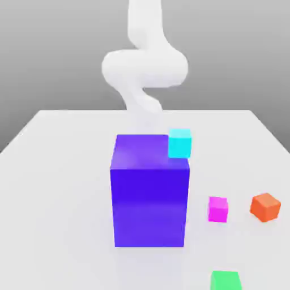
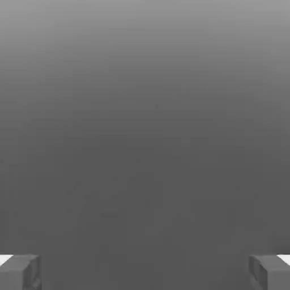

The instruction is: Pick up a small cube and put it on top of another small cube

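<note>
Hand [image 2: 145,272] spread wide, small cube [image 1: 218,209] flat, no long axis

A white table [image 1: 62,170] is seen bearing a big blue-purple block [image 1: 149,198]; at its 3 o'clock lie the small cube [image 1: 218,209] and an orange cube [image 1: 265,207], at 5 o'clock a green cube [image 1: 226,281].

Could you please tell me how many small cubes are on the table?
4: the cyan cube on top of the big blue block at its right edge, the magenta cube, the orange cube, and the green cube at the near edge. The block may hide others.
</note>
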Tool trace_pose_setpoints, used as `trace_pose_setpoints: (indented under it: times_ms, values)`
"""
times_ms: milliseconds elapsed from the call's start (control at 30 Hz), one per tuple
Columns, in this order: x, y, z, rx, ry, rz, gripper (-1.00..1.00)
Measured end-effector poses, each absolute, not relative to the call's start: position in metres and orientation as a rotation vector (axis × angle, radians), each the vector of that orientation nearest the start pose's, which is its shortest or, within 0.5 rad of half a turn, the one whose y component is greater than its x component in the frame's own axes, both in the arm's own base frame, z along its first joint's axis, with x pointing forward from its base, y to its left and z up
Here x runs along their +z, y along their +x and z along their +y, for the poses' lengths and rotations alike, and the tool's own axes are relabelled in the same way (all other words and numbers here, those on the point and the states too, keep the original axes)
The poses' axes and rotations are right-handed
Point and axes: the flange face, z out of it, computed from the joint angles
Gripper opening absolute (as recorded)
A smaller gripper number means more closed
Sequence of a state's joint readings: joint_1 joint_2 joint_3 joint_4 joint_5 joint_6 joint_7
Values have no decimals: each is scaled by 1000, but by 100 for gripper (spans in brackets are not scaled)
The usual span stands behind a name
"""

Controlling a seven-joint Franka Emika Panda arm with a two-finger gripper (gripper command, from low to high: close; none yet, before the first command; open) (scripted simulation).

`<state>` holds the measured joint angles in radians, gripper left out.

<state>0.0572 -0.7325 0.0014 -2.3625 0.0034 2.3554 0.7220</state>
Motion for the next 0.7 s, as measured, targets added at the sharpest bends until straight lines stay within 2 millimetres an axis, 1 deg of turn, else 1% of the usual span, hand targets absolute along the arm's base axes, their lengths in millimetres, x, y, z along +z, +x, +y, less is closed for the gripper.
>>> trace_pose_setpoints:
  times_ms: [67,133,200,300,367,433,500,600,667,700]
  values:
    - [612,395,46,-868,-2667,731,0]
    - [562,407,70,-786,-2762,571,0]
    - [512,412,94,-701,-2843,403,0]
    - [437,406,129,-567,-2941,131,0]
    - [386,392,150,-470,-2988,-65,0]
    - [336,372,169,-366,-3020,-276,0]
    - [285,344,183,-250,-3032,-506,0]
    - [210,289,195,-61,-3005,-876,0]
    - [183,272,201,-16,-2980,-988,0]
    - [174,273,198,-8,-2982,-984,0]
